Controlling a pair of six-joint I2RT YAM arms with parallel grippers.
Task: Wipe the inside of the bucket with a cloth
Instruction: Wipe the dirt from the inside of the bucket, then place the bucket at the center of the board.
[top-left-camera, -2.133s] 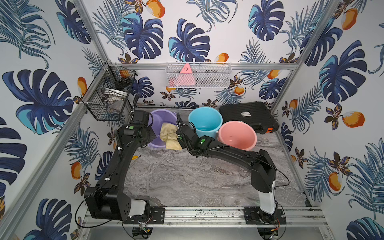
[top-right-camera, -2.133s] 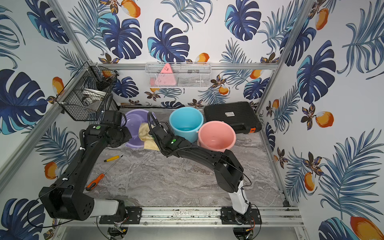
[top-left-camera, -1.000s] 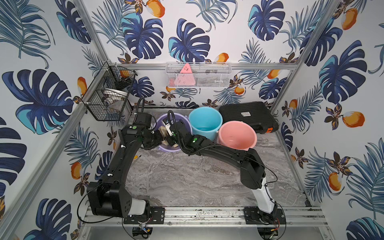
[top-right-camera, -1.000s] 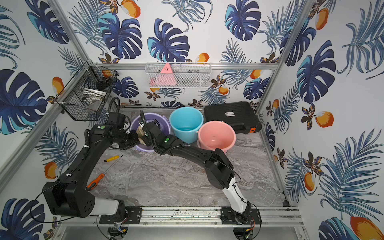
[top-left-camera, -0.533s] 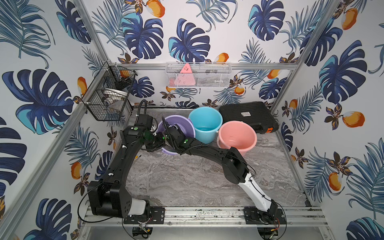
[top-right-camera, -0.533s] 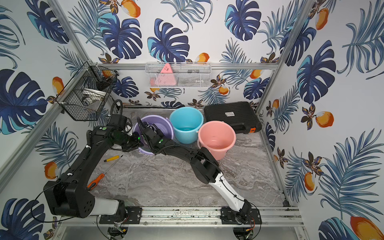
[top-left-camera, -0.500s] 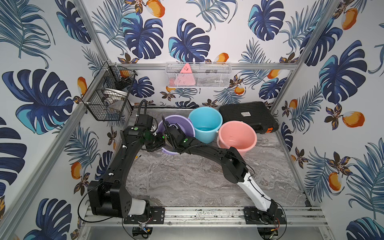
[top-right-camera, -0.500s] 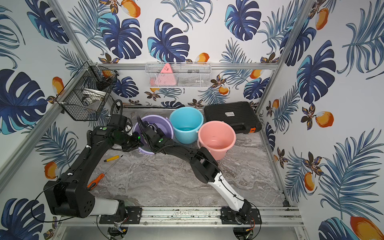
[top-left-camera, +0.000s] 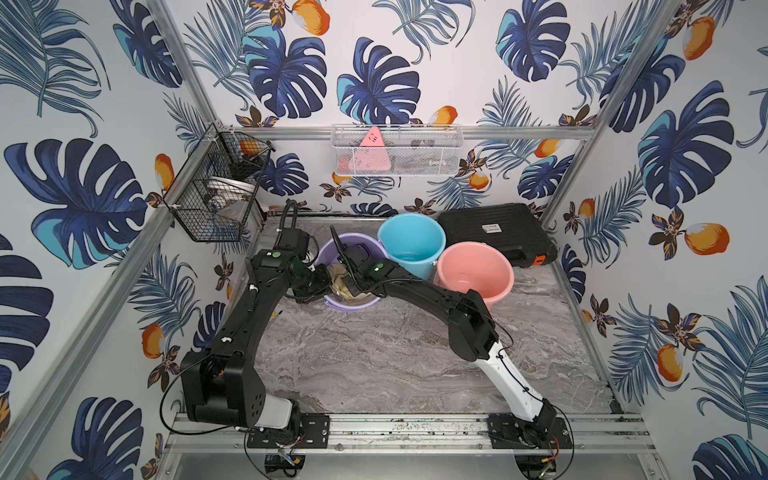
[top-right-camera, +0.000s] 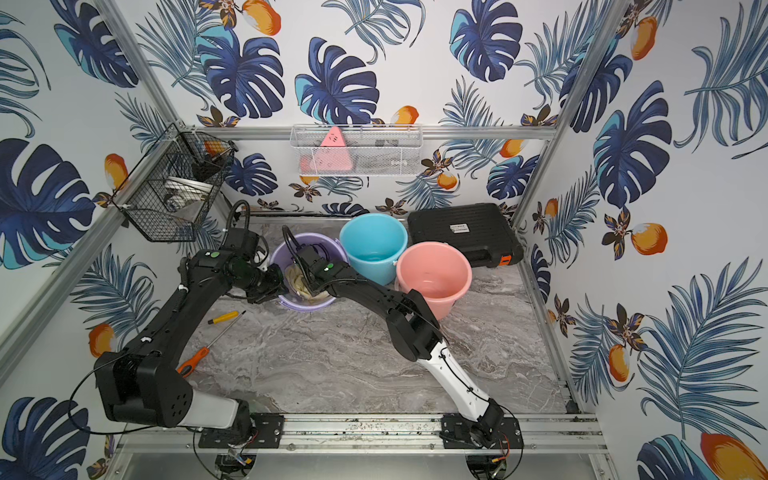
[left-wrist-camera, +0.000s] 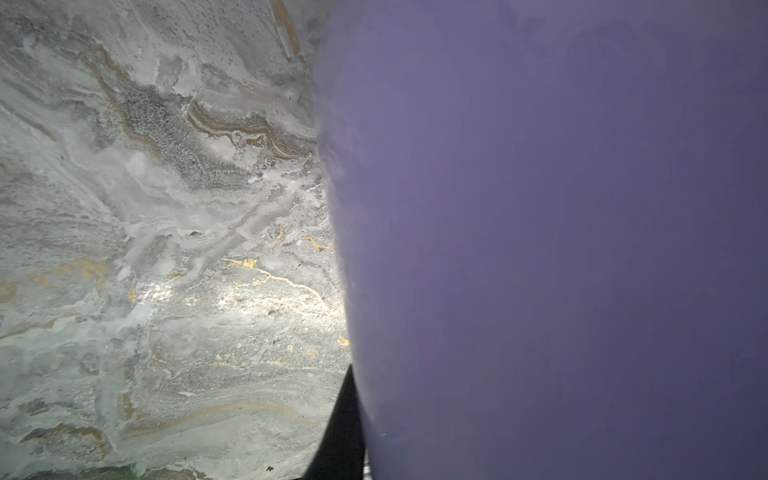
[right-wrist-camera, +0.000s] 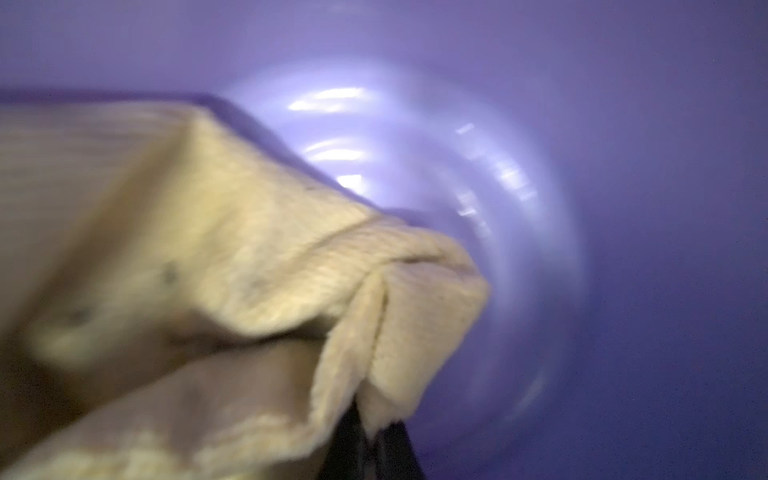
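The purple bucket stands at the back left of the marble table. My left gripper is shut on its left rim; the left wrist view shows one dark finger against the bucket's outer wall. My right gripper reaches down inside the bucket, shut on the pale tan cloth. In the right wrist view the bunched cloth hangs from the shut gripper against the purple inner wall.
A blue bucket and a pink bucket stand right of the purple one, with a black case behind them. Two screwdrivers lie by the left arm. Wire baskets hang on the walls.
The cloth, which hung over the bucket's front rim two seconds ago, is now inside the bucket with my right gripper. My left gripper has kept its hold on the rim.
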